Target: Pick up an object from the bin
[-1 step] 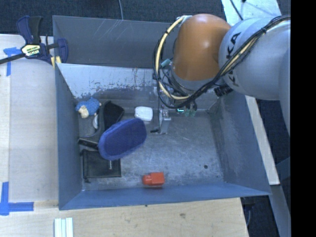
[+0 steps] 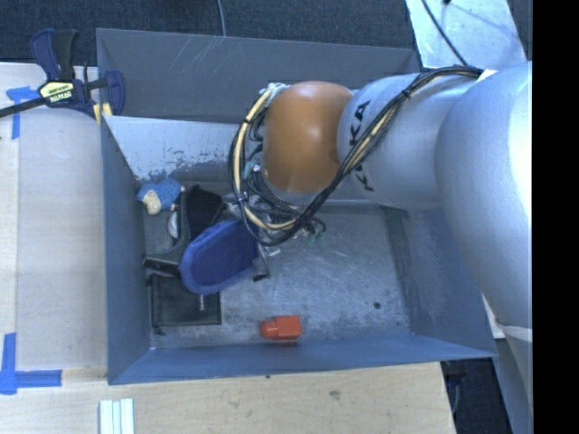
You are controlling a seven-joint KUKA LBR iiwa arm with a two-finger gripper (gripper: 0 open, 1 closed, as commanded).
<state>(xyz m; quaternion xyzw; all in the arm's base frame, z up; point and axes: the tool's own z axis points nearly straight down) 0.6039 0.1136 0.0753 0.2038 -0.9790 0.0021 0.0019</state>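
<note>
My gripper (image 2: 261, 259) hangs under the arm's wrist in the left middle of the bin, mostly hidden from above. Its lower end sits against the right end of a blue oval padded thing (image 2: 215, 257) that lies tilted over black items. Whether it grips that thing is hidden. A flat black rectangular piece (image 2: 184, 304) lies below the blue thing, near the bin's front left corner. Another black thing (image 2: 201, 208) lies just above the blue one.
A small red-orange block (image 2: 282, 328) rests by the front wall. A little blue and cream toy (image 2: 157, 195) lies in the back left corner. The right half of the bin floor is bare grey metal, under the arm.
</note>
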